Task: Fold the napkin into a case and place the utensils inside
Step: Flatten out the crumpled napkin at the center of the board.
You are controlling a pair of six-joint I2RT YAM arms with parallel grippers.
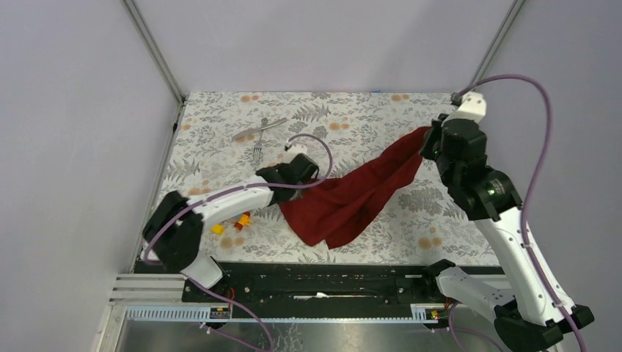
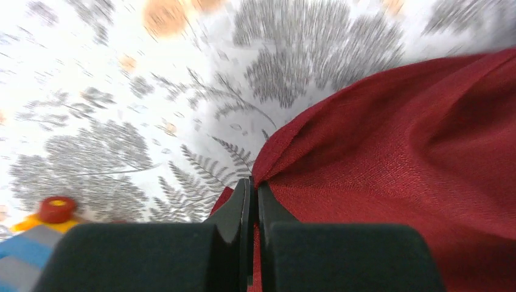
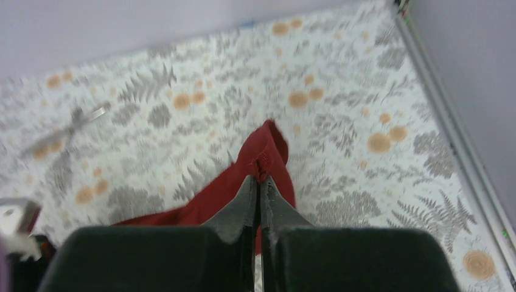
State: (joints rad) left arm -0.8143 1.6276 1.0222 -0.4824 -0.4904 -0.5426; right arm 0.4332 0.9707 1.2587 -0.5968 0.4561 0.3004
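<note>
Napkin (image 1: 352, 198) pinched between left end effector (image 2: 254, 182) and right end effector (image 3: 260, 179).

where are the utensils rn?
Top view: the utensils lie crossed on the table's far-left part, beyond the left arm, clear of the napkin stretched to their right.

a robot lab cell is showing: plain pale walls (image 1: 73, 110) and aluminium posts (image 1: 155, 51) at upper left and upper right are enclosing a fern-print tabletop (image 1: 352, 110).
</note>
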